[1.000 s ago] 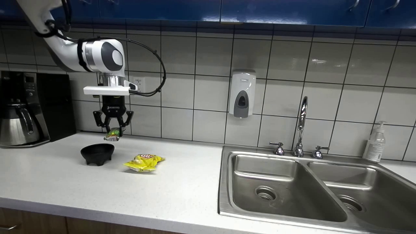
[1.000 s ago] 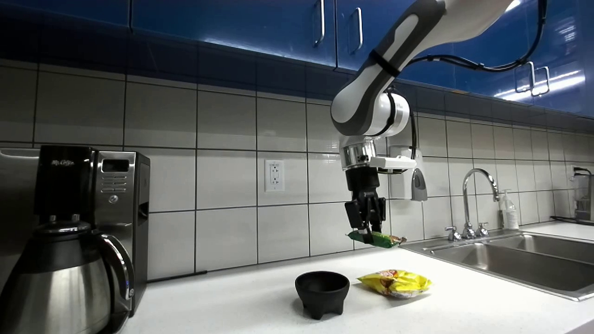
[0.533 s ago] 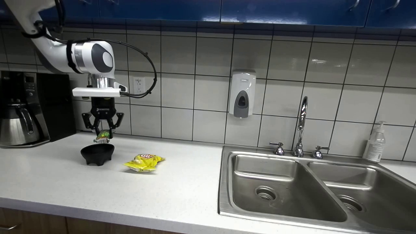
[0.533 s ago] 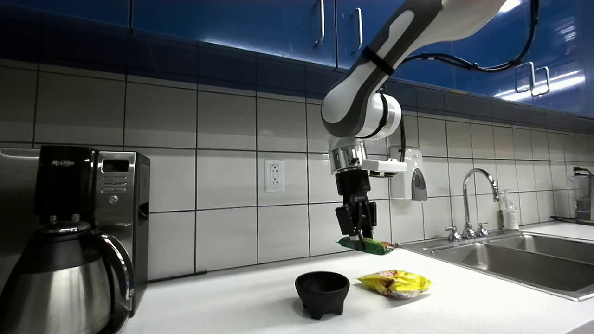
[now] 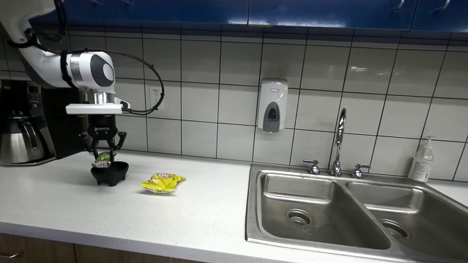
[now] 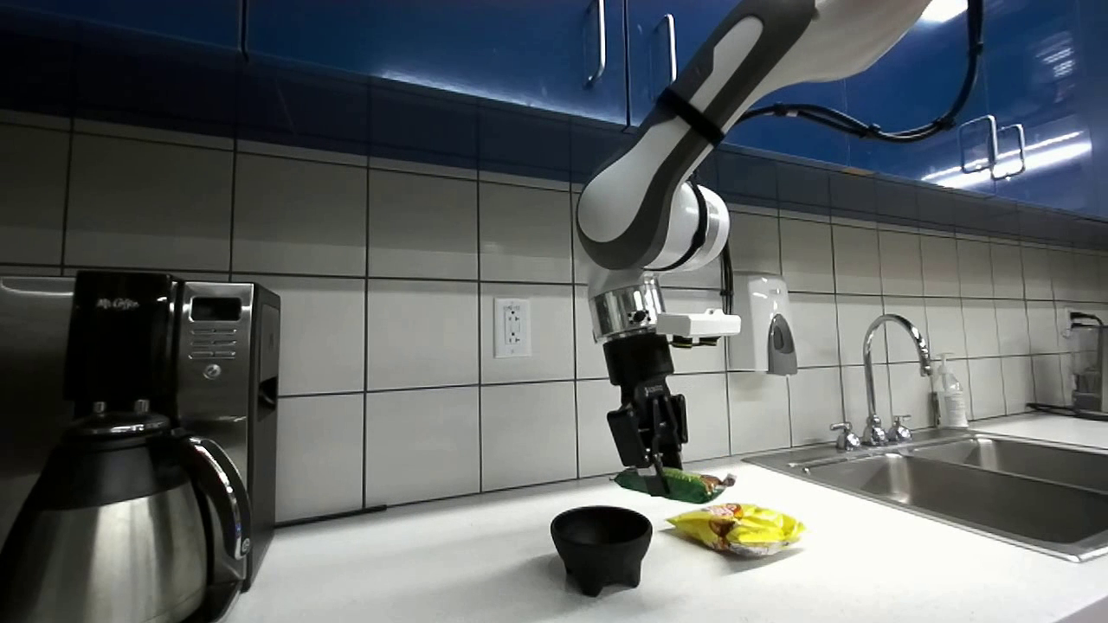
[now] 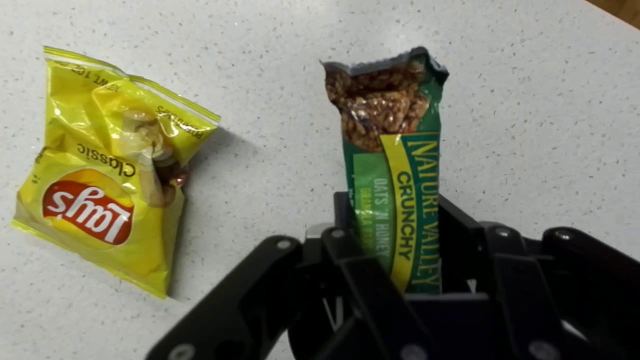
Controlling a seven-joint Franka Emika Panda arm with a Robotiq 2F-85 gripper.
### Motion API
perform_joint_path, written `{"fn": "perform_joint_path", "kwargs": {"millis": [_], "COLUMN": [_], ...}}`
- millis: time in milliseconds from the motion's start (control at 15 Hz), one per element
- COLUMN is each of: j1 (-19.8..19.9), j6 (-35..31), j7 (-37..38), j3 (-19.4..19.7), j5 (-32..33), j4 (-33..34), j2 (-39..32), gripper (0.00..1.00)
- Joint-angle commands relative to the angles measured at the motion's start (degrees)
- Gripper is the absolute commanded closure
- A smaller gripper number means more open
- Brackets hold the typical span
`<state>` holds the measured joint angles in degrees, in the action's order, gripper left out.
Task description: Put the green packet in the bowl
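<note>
The green packet is a green granola bar wrapper (image 7: 395, 190) with a brown picture at its far end. It also shows in both exterior views (image 5: 102, 161) (image 6: 686, 487). My gripper (image 7: 392, 215) is shut on it, one finger on each side, and holds it level above the counter; the gripper shows in both exterior views (image 5: 104, 155) (image 6: 665, 467). The bowl is black with short legs (image 5: 110, 174) (image 6: 602, 549). The packet overlaps the bowl's back left rim in an exterior view; elsewhere it appears above and right of the bowl. The bowl does not show in the wrist view.
A yellow chip bag (image 5: 162, 183) lies on the counter beside the bowl, also in the wrist view (image 7: 100, 190). A coffee maker with a steel carafe (image 6: 130, 519) stands at one end. A steel sink (image 5: 253, 204) with a faucet (image 5: 340, 135) is at the other end.
My gripper has moved toward the coffee maker and down, carrying the packet closer to the bowl. The bowl and the chip bag have stayed in place.
</note>
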<state>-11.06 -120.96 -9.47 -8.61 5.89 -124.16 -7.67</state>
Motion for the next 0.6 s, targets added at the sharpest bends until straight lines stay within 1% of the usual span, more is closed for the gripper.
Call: {"fn": "perform_joint_path", "kwargs": {"millis": [0, 267, 533], "j1": [-1.3, -2.4, -2.8], "j6": [1.6, 2.2, 2.3], "j7": [3.8, 7.4, 10.0], "j3": [-1.2, -1.1, -0.6], "j5": [2.9, 5.3, 6.7], "j4": [1.7, 4.3, 7.2], "j2": [-1.7, -5.1, -8.3], "gripper": [0.84, 0.84, 0.84]}}
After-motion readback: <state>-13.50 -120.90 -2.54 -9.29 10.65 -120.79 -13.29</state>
